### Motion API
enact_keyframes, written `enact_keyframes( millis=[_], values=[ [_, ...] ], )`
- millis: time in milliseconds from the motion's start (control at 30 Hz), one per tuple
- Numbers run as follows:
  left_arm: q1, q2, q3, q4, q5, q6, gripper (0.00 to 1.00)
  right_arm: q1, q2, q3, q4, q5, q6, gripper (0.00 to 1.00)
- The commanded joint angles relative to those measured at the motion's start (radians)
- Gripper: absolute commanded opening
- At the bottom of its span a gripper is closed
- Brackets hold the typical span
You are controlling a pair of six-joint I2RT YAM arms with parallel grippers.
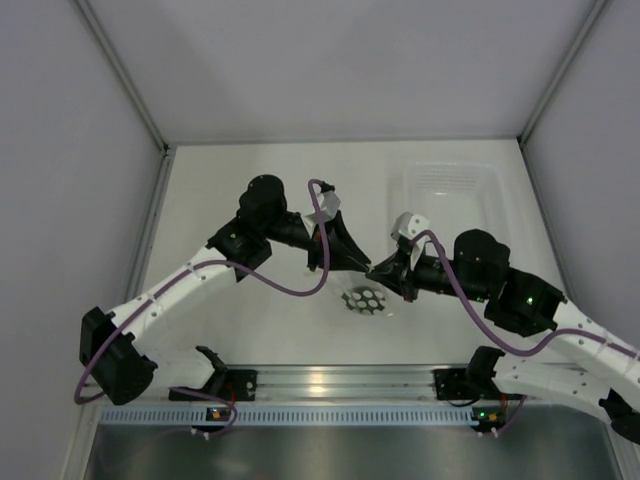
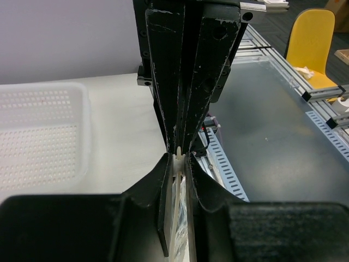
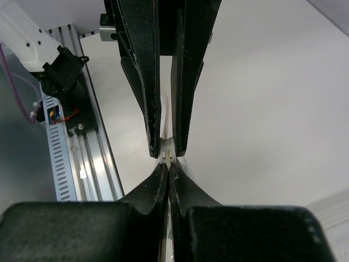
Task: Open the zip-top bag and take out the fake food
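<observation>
Left gripper [image 2: 178,159] fingers, at the bottom of its wrist view, are pressed together on the top edge of the zip-top bag [image 2: 177,226]. Tip to tip against them, the right gripper [image 2: 180,144] reaches in from the upper frame, pinching the same edge. Seen from above, the spotted pouch sits just below that meeting point at centre frame, neither arm nearer. Pulling opposite ways should part the seal. No fake food can be made out. A tray [image 1: 445,178] lies beyond, upper right.
</observation>
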Motion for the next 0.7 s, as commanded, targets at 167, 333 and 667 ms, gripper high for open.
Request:
enact_keyframes(
  millis=[167,333,667],
  values=[
    [0.026,-0.013,-0.043,0.024,0.09,0.043,0.0,-0.006,-0.051,0.061,0.003,0.062,-0.015,0.0],
    [0.095,-0.035,-0.083,0.024,0.145,0.037,0.0,-0.006,-0.067,0.087,-0.035,0.093,-0.031,0.0],
    [0.16,-0.162,-0.253,0.021,0.078,0.037,0.0,-0.006,-0.077,0.156,-0.111,0.185,-0.08,0.0]
  ],
)
